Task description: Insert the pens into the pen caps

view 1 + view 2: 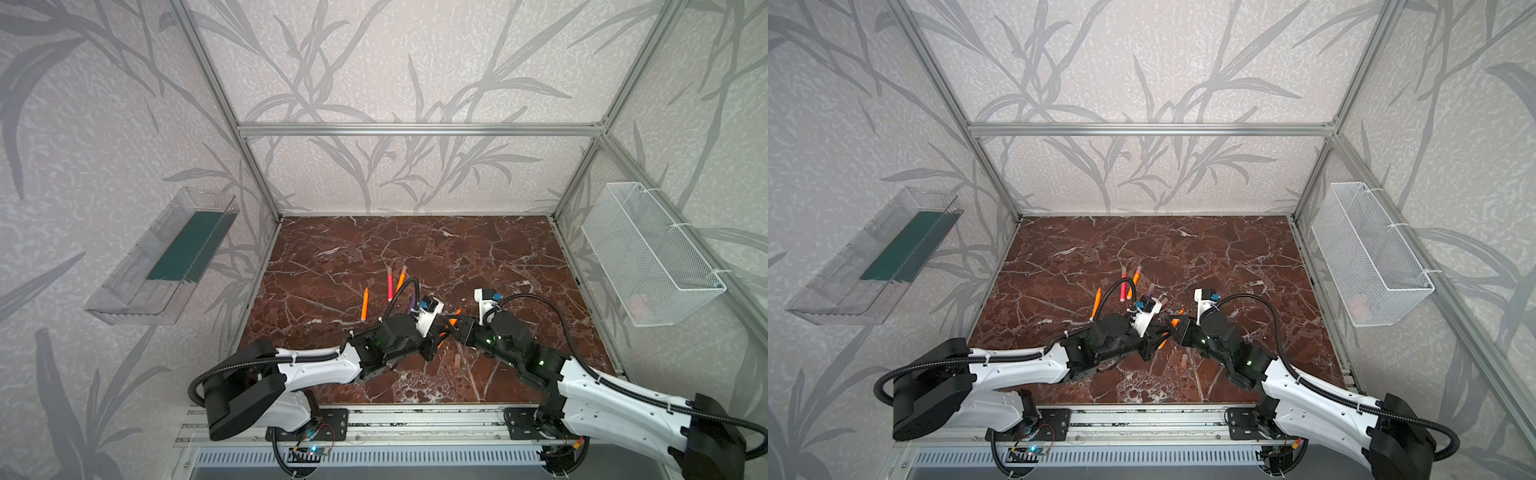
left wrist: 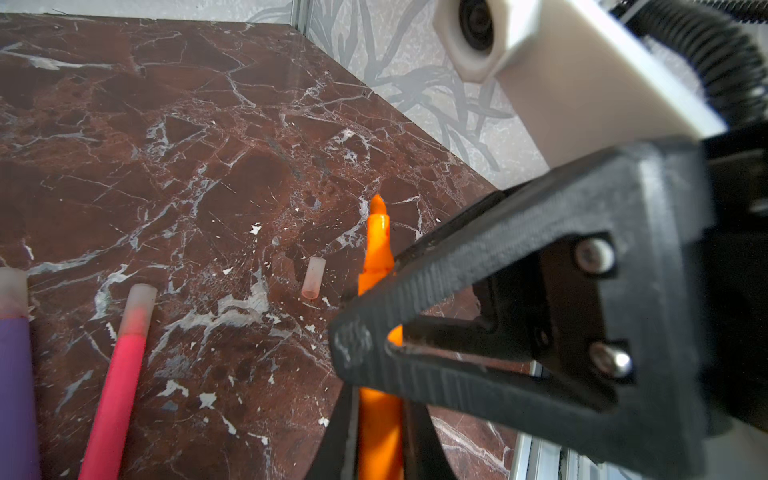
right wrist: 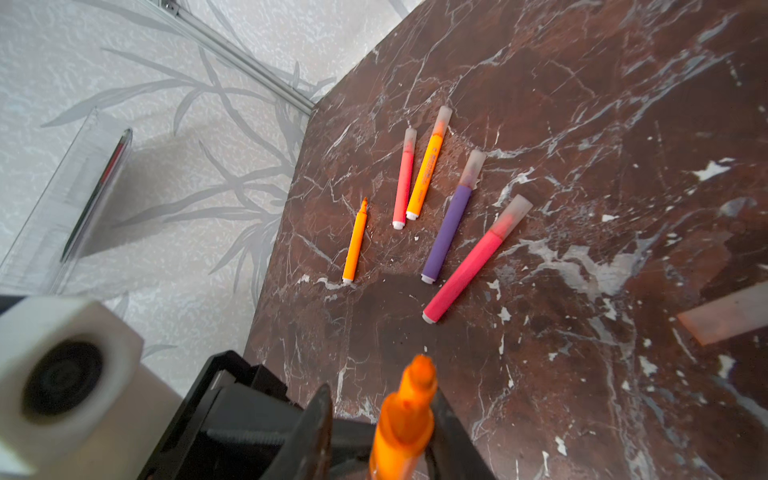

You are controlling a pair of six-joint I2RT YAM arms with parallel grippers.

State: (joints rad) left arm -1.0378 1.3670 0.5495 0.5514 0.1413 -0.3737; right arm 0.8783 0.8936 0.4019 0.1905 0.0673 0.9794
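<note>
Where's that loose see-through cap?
The small pale pinkish translucent plastic cap lies on the brown marble table, near its front edge in both top views, in front of the gripped orange pen.

The brown marble-patterned table [image 3: 582, 104] is smooth and glossy. The orange pen [image 3: 403, 415] is smooth, shiny plastic. The stubby pale pen cap [image 2: 313, 277] is frosted translucent plastic. The right arm's black claw [image 2: 357, 345] is matt, ribbed plastic with bright metal screws.
</note>
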